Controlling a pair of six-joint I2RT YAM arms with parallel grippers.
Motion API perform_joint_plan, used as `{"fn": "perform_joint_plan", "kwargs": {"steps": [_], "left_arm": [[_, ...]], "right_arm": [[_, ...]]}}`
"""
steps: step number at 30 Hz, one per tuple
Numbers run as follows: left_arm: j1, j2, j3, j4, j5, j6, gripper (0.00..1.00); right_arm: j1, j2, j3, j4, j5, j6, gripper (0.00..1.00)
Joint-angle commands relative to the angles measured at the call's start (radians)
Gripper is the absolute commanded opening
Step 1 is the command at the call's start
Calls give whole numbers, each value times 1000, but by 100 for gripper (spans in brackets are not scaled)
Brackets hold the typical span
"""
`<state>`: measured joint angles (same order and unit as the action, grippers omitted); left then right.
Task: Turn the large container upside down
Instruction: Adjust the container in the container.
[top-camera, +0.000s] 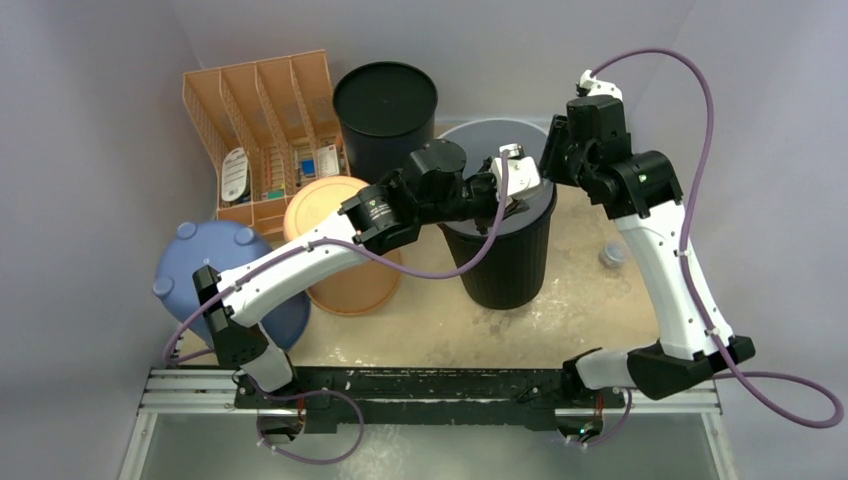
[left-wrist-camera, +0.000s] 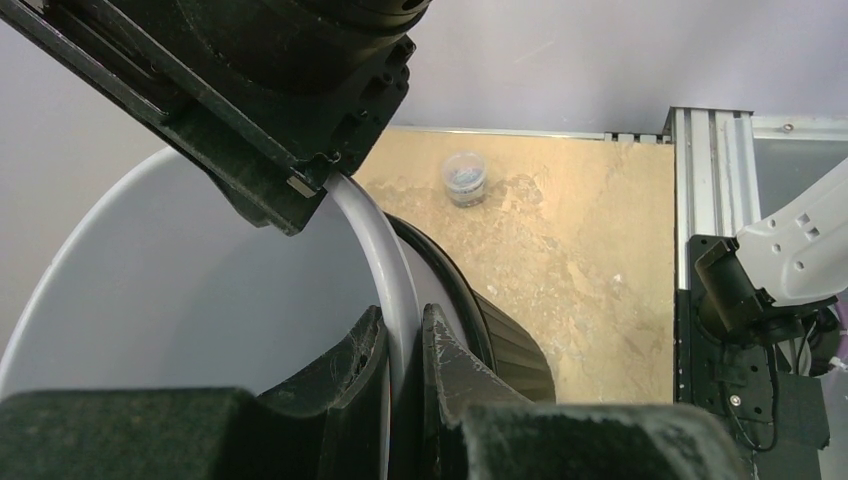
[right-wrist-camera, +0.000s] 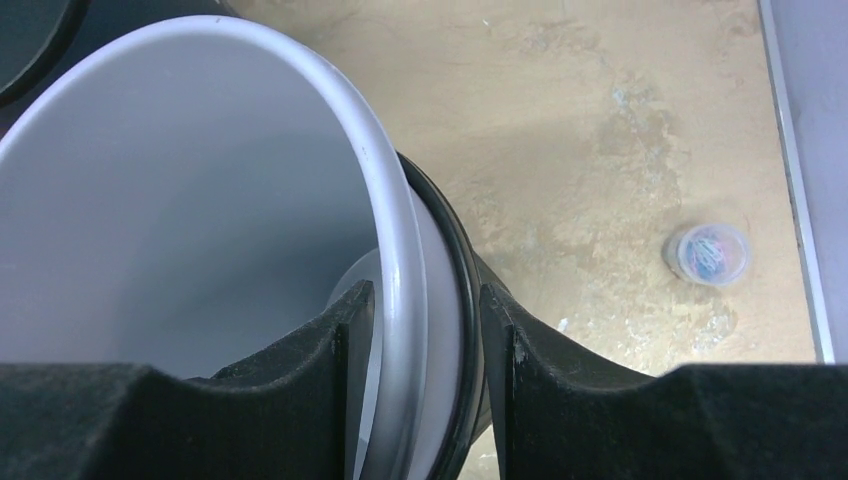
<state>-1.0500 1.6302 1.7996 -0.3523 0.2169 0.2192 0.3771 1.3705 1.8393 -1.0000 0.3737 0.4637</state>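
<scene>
You have two arms on the aluminium rail (top-camera: 170, 388) at the near edge, and both claws are on one thing, the large grey plastic container (right-wrist-camera: 180, 200). It stands mouth up at mid table, nested inside a black ribbed plastic bin (top-camera: 505, 265).

Your left gripper (left-wrist-camera: 405, 350) is clenched on the grey rim alone, one finger inside and one outside, with the black bin's rim just beyond the outer finger. Your right gripper (right-wrist-camera: 420, 330) straddles the grey rim and the black rim together. Its fingers press on both sides, so it is grasping the nested pair at the far right of the mouth.

Count the rest, near to far:
- One blue round plastic tub with knobs on top (top-camera: 205, 255), near left beside the left arm's base.
- One orange round plastic tub (top-camera: 322, 208), just left of the ribbed bin. Your left forearm passes over it.
- One small clear plastic cup (top-camera: 612, 256), alone on the right and apart from the bin.
- One orange slotted plastic organiser (top-camera: 262, 110), far left, with small items in its slots.
- One smooth black cylindrical bin (top-camera: 385, 105), at the far wall, between the organiser and the grey container.

That makes two black bins in all.

The surface is a tan mottled tabletop (top-camera: 590, 310), closed in by plain pale grey walls (top-camera: 90, 150) on the left, far and right sides. The orange tub and the far black bin crowd the left and far sides of the nested pair.
</scene>
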Motion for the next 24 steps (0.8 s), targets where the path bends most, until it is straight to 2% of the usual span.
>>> {"fn": "perform_joint_plan", "kwargs": {"steps": [1, 4, 5, 6, 7, 8, 10, 15, 19, 20, 24], "left_arm": [[-9, -91, 17, 177, -18, 9, 0], [-13, -84, 30, 152, -17, 11, 0], [-12, -83, 28, 153, -16, 9, 0], [-14, -81, 23, 151, -16, 13, 0], [-20, -82, 14, 150, -24, 28, 0], [-26, -81, 8, 145, -40, 58, 0], [-40, -83, -2, 139, -87, 126, 0], [-74, -50, 15, 100, -190, 305, 0], [-83, -7, 63, 61, -179, 330, 0], [-84, 1, 64, 65, -178, 330, 0], [-84, 35, 58, 105, -219, 308, 0]], "right_arm": [[3, -44, -12, 88, -10, 0, 0], [3, -32, 25, 95, -67, -5, 0], [3, -32, 36, 113, -106, -11, 7], [3, -38, 39, 138, -151, -21, 30], [3, -52, 40, 174, -198, -28, 58], [3, -61, 42, 191, -224, -30, 74], [3, -64, 66, 186, -212, -30, 87], [3, -14, 164, 65, -45, -16, 93], [3, -21, 170, 22, 58, 42, 93], [3, -30, 163, 17, 80, 58, 97], [3, -87, 113, 42, 91, 64, 99]]}}
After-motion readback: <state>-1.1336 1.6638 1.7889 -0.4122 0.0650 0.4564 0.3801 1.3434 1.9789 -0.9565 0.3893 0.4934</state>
